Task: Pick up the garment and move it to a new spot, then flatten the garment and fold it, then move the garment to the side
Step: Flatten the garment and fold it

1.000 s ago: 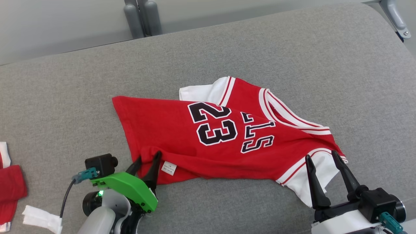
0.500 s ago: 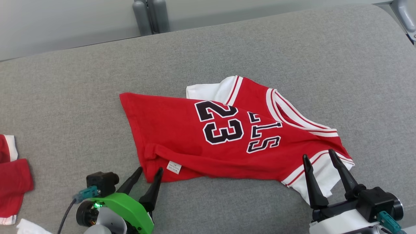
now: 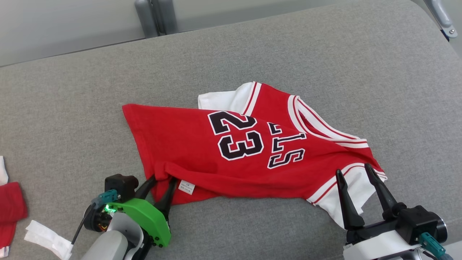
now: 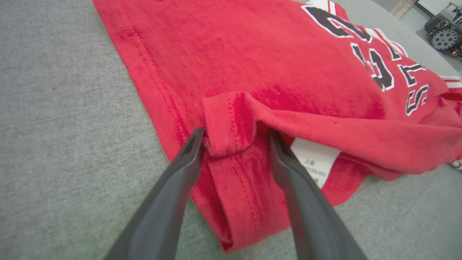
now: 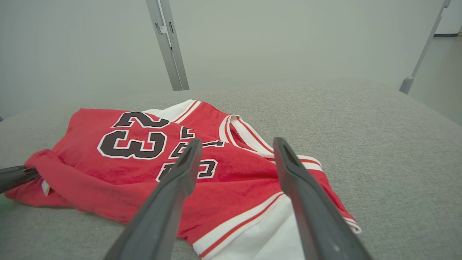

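Note:
The garment (image 3: 187, 144) is a red jersey with white trim and a black 23, lying crumpled on the grey cushion. Its near hem is folded over, with a white label (image 3: 187, 187) showing. My left gripper (image 3: 163, 179) is at the garment's near-left corner. In the left wrist view the left gripper (image 4: 235, 134) stands open, its fingers on either side of the folded hem of the garment (image 4: 252, 54). My right gripper (image 3: 353, 169) is open over the white sleeve (image 3: 343, 206) at the near right. In the right wrist view the right gripper (image 5: 236, 141) hovers above the garment (image 5: 90, 169).
A wide grey cushion (image 3: 325, 54) carries everything. Another red and white cloth (image 3: 11, 206) lies at the left edge, with a white scrap (image 3: 47, 238) near it. Grey posts (image 3: 151, 18) stand behind, and a metal bracket (image 3: 440, 18) sits at the top right.
The left gripper drew back off the hem half a second ago and has come forward again around the folded corner. The head camera shifted slightly. The right gripper stayed put.

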### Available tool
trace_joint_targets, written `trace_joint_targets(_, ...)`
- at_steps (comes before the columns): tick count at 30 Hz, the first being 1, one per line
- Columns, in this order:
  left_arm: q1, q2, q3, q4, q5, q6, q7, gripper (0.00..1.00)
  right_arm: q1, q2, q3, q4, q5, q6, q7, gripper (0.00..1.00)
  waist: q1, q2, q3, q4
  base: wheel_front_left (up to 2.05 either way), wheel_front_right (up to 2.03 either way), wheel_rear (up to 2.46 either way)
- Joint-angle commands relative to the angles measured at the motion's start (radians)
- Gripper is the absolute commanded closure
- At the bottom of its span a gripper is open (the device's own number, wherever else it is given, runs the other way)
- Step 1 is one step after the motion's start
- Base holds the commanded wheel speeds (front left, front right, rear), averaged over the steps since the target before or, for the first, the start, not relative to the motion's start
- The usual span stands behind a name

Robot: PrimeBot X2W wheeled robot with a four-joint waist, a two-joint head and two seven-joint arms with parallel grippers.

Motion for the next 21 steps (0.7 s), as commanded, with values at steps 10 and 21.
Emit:
trace_joint_targets(10, 0.076, 0.048, -0.034, -0.203, -0.040, -0.004, 0.065, 1.00, 0.042, -0.001, -0.022, -0.002, -0.004, -0.001, -0.003, 0.00, 0.0000, 0.0000, -0.044, 0.075, 0.00, 0.00, 0.00)
trace_joint_targets(21, 0.357, 0.252, -0.077, -0.582, -0.167, 0.109, 0.401, 1.00, 0.058, -0.023, -0.018, -0.007, -0.004, -0.001, -0.003, 0.00, 0.0000, 0.0000, -0.061, 0.188, 0.00, 0.00, 0.00)
